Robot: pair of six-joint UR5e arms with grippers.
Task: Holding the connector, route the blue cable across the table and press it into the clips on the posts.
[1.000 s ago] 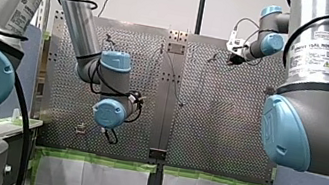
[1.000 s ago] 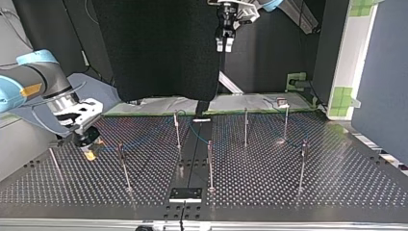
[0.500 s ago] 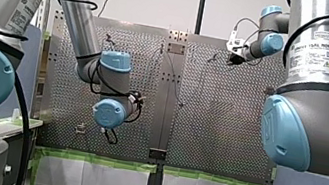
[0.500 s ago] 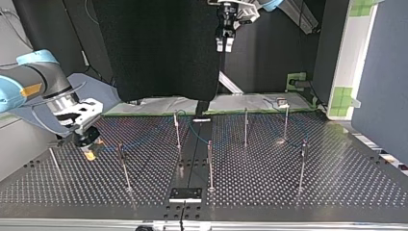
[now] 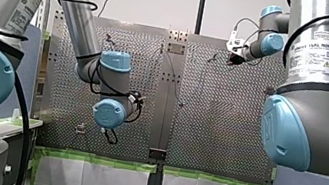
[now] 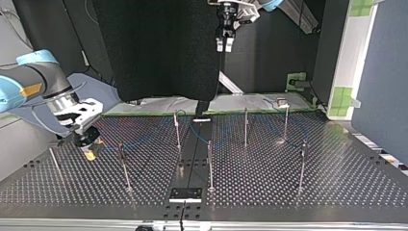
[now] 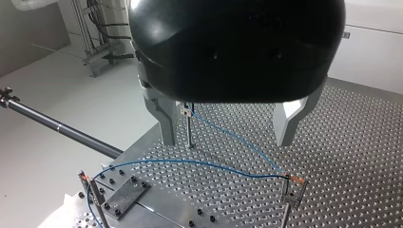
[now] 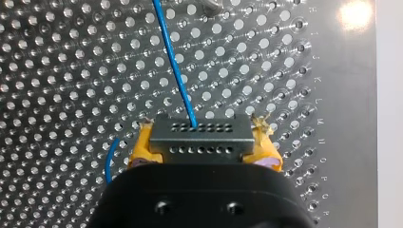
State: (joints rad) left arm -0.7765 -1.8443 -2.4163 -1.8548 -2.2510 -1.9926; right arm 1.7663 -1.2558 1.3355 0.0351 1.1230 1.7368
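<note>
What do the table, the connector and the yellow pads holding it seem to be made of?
Table: bare metal, perhaps aluminium; it glints around the holes. Connector: dark matte, likely plastic, with rows of small holes. Yellow pads: rubber or tape, I guess; edges look frayed.

The cable (image 8: 173,57) was blue; connector (image 8: 200,135) dark grey, two rows of holes; my right gripper's (image 8: 201,148) pads (image 8: 141,146) yellow; table (image 8: 57,71) silver, hole-gridded; tape (image 5: 95,159) green.
</note>
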